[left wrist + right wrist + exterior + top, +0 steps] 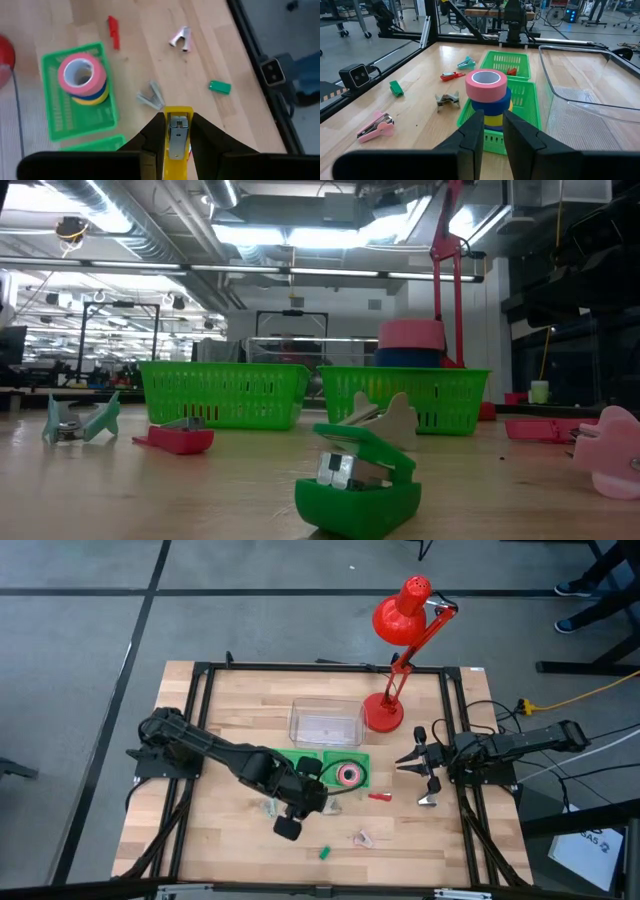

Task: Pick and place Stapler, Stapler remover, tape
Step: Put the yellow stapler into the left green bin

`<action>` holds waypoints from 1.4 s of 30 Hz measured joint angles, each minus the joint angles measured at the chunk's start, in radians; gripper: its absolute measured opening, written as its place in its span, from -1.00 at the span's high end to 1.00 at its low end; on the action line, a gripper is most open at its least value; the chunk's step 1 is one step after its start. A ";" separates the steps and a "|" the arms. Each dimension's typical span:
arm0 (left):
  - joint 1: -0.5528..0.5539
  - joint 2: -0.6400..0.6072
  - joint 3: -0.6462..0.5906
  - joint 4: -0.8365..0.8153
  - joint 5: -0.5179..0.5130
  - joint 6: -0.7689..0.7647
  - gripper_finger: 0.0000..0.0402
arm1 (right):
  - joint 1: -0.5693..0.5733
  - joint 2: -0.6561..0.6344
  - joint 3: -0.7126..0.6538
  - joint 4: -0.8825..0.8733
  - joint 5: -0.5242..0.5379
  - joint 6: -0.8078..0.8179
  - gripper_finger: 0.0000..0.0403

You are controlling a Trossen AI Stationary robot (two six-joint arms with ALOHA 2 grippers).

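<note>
My left gripper (177, 122) is shut on a yellow stapler (178, 137) and hovers over the table's middle, near the green baskets (300, 802). The arm hides the stapler in the high view. A stack of tape rolls (347, 773), pink on blue on yellow, stands in a green basket (55, 107). Staple removers lie flat on the wood: pink (378, 797), grey (362, 837) and teal-green (152, 96). A small green stapler (324, 852) lies near the front edge. My right gripper (493, 131) waits open at the table's right (420, 768), facing the tape stack (488, 97). My left gripper pinches the yellow stapler between its two fingers, one finger (155, 132) on each long side. The stapler's front end (178, 114) sticks out past the fingertips. The fingers point down at the table from above and lie along the stapler. It is lifted clear of the wood.
A second green basket (509, 64) holding a red item stands beside the tape basket. A clear plastic bin (325, 725) sits behind them, and a red desk lamp (384, 712) stands at the far right. Bare wood lies left of the baskets (215, 810).
</note>
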 joint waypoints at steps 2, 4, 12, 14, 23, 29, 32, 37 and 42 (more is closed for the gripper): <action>0.013 0.000 0.000 -0.006 -0.001 -0.038 0.68 | 0.000 0.000 0.000 0.000 0.000 0.000 0.64; 0.027 0.000 0.000 -0.009 -0.002 -0.079 0.68 | 0.000 0.000 0.000 0.000 0.000 0.000 0.64; 0.102 0.000 0.000 -0.067 -0.046 -0.182 0.68 | 0.000 0.000 0.000 0.000 0.000 0.000 0.64; 0.121 0.000 0.000 -0.076 -0.047 -0.182 0.68 | 0.000 0.000 0.000 0.000 0.000 0.000 0.64; 0.203 -0.001 -0.009 -0.076 -0.047 -0.128 0.67 | 0.000 0.000 0.000 0.000 0.000 0.000 0.64; 0.216 -0.001 -0.131 -0.005 -0.071 -0.103 0.67 | 0.000 0.000 0.000 0.000 0.000 0.000 0.64; 0.211 0.000 -0.228 0.104 -0.074 -0.075 0.67 | 0.000 0.000 0.000 0.000 0.000 0.000 0.64; 0.238 0.000 -0.390 0.181 -0.096 -0.062 0.66 | 0.000 0.000 0.000 0.000 0.000 0.000 0.64; 0.265 0.000 -0.511 0.254 -0.091 -0.041 0.66 | 0.000 0.000 0.000 0.000 0.000 0.000 0.64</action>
